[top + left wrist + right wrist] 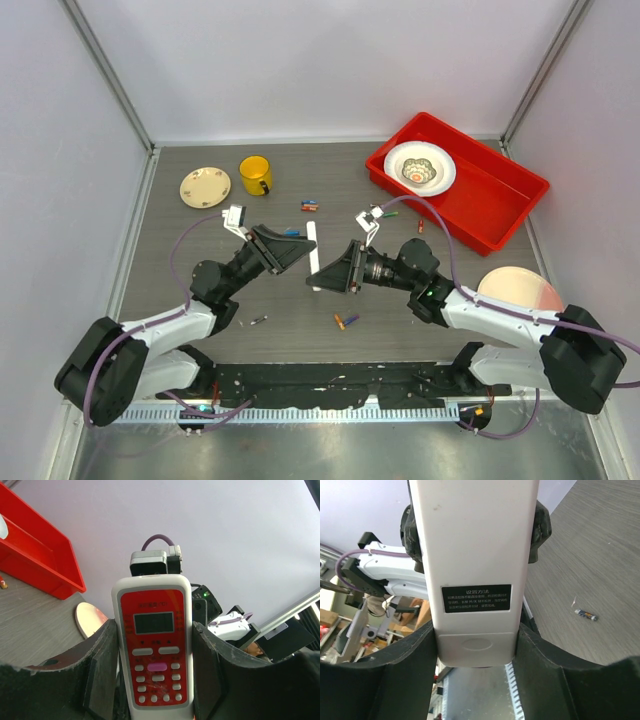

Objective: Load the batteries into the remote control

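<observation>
Well, the remote control (pixel 314 235) is off the desk, held up on its edge over the middle between the two arms. The left gripper (pixel 155 626) is clamped on its long sides: its wrist camera looks at the red button face, with a finger tight against each side. The right gripper (pixel 475 630) meets it from the opposite side, and its fingers also press the body from both sides, down at the end where the battery cover (pixel 476 647) sits under a black label (pixel 476 598).

That split looks deliberate. One arm holds the body while the other takes it by the cover end, with the back turned to the right wrist camera so the compartment can be watched. The cover appears closed (its seam is flush); by my reading the step in hand is passing the remote from the left gripper to the right, and no cell is loaded yet.

The batteries (pixel 310 206) lie loose on the desk. A few are toward the far edge, an orange and purple pair (pixel 346 320) is closer to the near edge, and others are scattered toward the red tray (pixel 500 215) in the far right corner. None is in a gripper.
</observation>
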`<state>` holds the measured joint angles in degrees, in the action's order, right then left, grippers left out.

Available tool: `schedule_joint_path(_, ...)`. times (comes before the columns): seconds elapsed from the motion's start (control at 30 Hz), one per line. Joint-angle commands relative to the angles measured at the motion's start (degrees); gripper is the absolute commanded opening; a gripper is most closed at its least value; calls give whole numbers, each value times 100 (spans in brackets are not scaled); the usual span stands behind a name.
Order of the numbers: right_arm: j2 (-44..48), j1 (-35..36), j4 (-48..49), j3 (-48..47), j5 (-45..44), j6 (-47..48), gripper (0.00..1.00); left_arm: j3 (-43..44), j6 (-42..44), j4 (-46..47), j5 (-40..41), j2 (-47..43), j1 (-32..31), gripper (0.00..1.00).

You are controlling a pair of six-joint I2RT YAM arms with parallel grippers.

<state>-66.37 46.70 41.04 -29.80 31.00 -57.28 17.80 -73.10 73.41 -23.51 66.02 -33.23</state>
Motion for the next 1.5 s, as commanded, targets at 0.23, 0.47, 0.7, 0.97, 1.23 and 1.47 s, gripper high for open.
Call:
schedule_joint_path(0.23, 1055, 41, -3890, -1147, -907, 2305, 1, 513, 418, -1589, 127, -597, 124, 100)
schedule_joint_path(0.47, 652, 234, -6897, -2407, -3351, 3873, 1, 1884, 2264, -6117, 1190, -968, 63, 100)
schedule_joint_path(0.7, 248, 840, -7504, -2917, -4812, 3961, 1, 1788, 2107, -6146, 1762, -1030, -288, 100)
schedule_joint_path(0.97, -34, 1236, -7514, -3110, -4955, 3706, 1, 2087, 2169, -5681, 1999, -345, -1106, 100)
schedule_joint_path(1.23, -104, 1351, -7382, -3084, -4841, 3539, 1, 1938, 1923, -4792, 1736, 60, -1247, 98)
schedule_joint_path(1.47, -236, 1421, -7329, -3093, -4849, 3504, 1, 1911, 1756, -4274, 1402, 481, -1264, 83)
